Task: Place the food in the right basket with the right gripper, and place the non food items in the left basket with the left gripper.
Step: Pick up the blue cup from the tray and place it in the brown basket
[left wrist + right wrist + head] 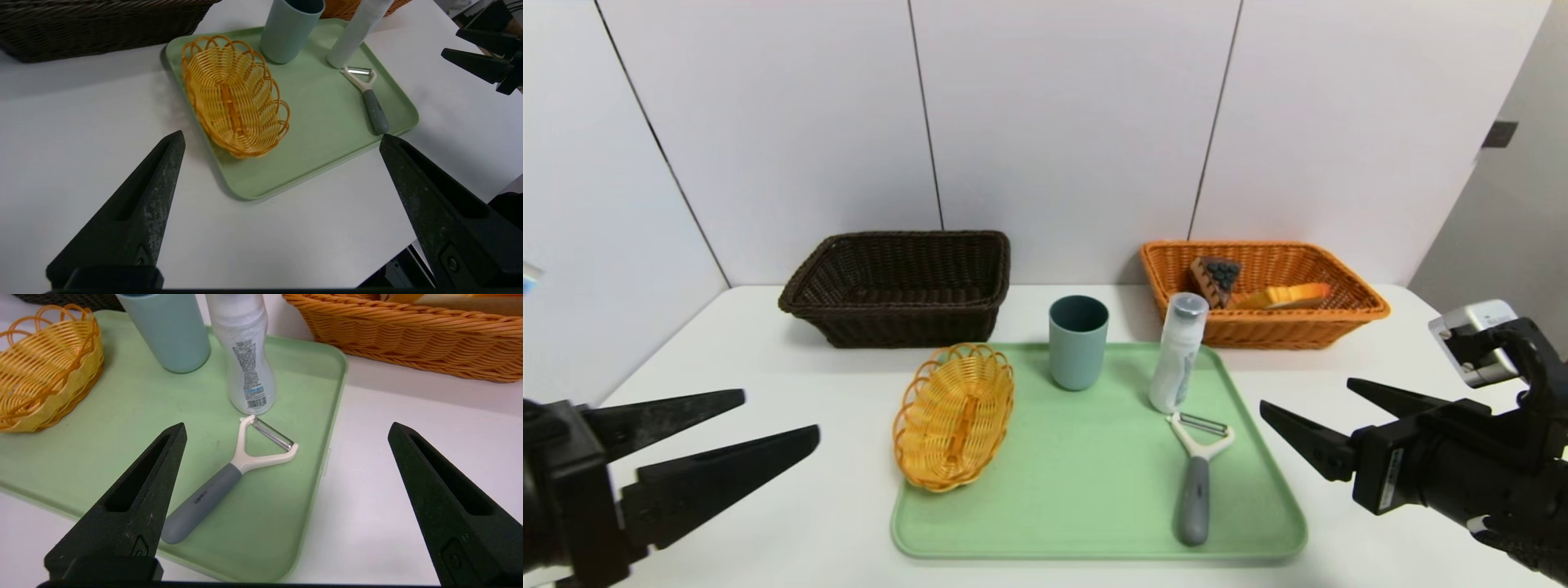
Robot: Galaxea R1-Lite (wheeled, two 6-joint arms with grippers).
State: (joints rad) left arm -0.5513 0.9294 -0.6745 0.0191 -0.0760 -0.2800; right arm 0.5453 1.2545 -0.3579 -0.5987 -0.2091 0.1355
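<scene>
On the tray [1094, 498]: cup [1078, 341], bottle [1178, 353], peeler [1197, 474] and small basket [954, 415] remained.
Right basket [1339, 314]: already held food.
Left basket [894, 314]: looked empty.
Left hand [731, 441]: wide open, empty, beside the tray.
Right hand [1319, 420]: wide open, empty.

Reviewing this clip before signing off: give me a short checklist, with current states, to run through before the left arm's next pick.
1. Left hand open and empty: ok.
2. Right hand open, off the tray's right edge: ok.
3. Food already in orange basket: ok.
4. Dark basket has room: ok, looks empty.
5. Non-food items still on tray, namely small yellow basket, cup, bottle, peeler: not ok.
6. Bottle upright, touching peeler: cannot tell.
</scene>
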